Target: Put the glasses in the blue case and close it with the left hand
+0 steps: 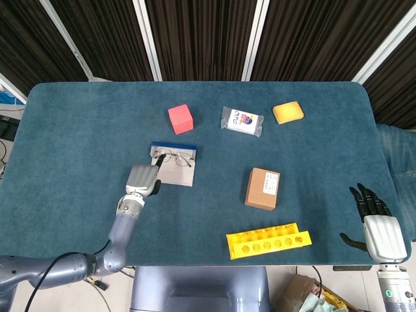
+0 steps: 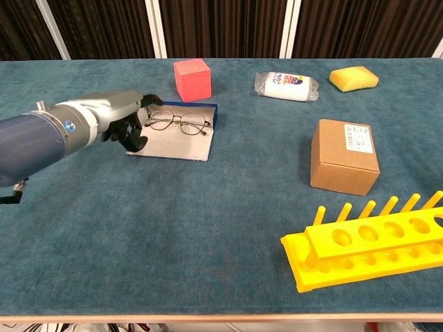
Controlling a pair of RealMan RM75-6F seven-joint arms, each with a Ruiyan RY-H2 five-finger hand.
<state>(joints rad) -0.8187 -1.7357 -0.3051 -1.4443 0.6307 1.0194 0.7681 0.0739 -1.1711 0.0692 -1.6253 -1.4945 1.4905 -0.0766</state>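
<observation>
The blue case (image 1: pixel 177 173) lies open and flat left of the table's middle, showing its grey lining (image 2: pixel 173 143) and a blue rim (image 2: pixel 215 115) at the far edge. The thin wire-framed glasses (image 1: pixel 174 156) lie folded across the far part of that lining (image 2: pixel 178 122). My left hand (image 1: pixel 143 179) hovers at the case's near left corner (image 2: pixel 124 119) with its dark fingers (image 2: pixel 132 133) bent downward and nothing held in them. My right hand (image 1: pixel 379 225) hangs with fingers spread over the table's near right corner, in the head view only.
A red cube (image 1: pixel 181 119) stands just behind the case. Further right are a plastic-wrapped packet (image 1: pixel 242 121) and a yellow sponge (image 1: pixel 288 112). A cardboard box (image 1: pixel 262 188) and a yellow tube rack (image 1: pixel 268 240) occupy the near right.
</observation>
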